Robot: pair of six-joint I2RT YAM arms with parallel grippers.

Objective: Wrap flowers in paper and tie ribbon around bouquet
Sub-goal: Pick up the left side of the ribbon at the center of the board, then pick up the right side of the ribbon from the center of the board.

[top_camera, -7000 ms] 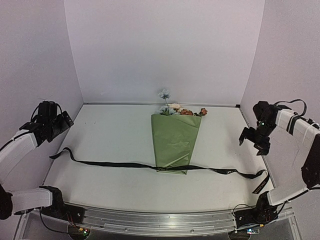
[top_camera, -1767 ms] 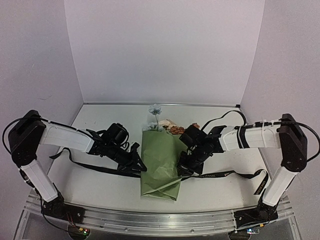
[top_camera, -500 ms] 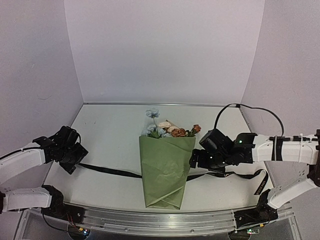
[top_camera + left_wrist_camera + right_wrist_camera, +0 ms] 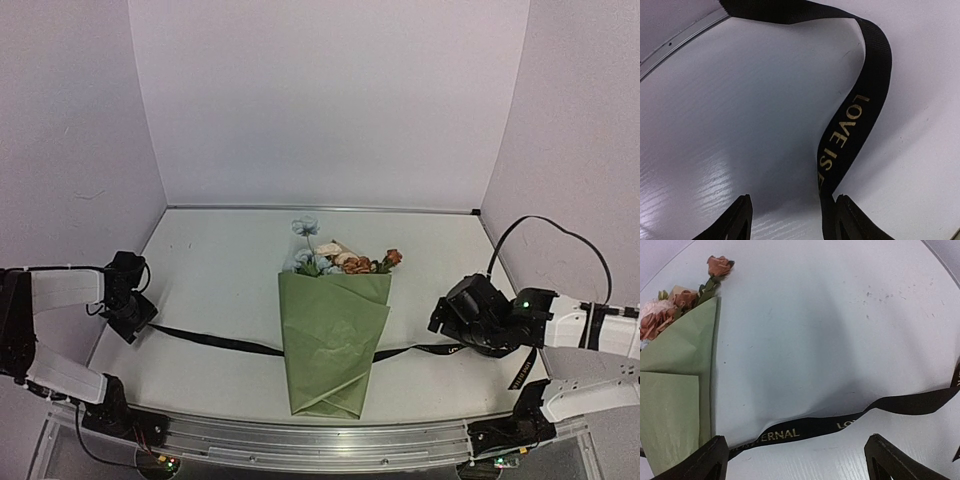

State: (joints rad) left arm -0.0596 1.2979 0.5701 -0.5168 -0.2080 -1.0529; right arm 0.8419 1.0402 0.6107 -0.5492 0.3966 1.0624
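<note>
The bouquet lies in the middle of the table: a cone of olive-green paper (image 4: 330, 340) with the flowers (image 4: 335, 258) sticking out of its wide far end. The black ribbon (image 4: 215, 341) runs under the cone from left to right. My left gripper (image 4: 134, 322) is open over the ribbon's left end. In the left wrist view the lettered ribbon (image 4: 860, 115) loops down between the jaws, close against the right finger (image 4: 850, 220). My right gripper (image 4: 442, 320) stands wide open just right of the cone, the ribbon (image 4: 805, 427) lying flat ahead of its fingers (image 4: 705, 462).
The ribbon's right tail (image 4: 522, 370) curls near the right arm's base. A metal rail (image 4: 320, 440) edges the near side of the table. White walls close in the left, back and right. A black cable (image 4: 560, 232) arcs over the right arm.
The right gripper has drawn back to the right, away from the cone. The left gripper has shifted a little left along the ribbon's end. The bouquet has stayed put over the last half second.
</note>
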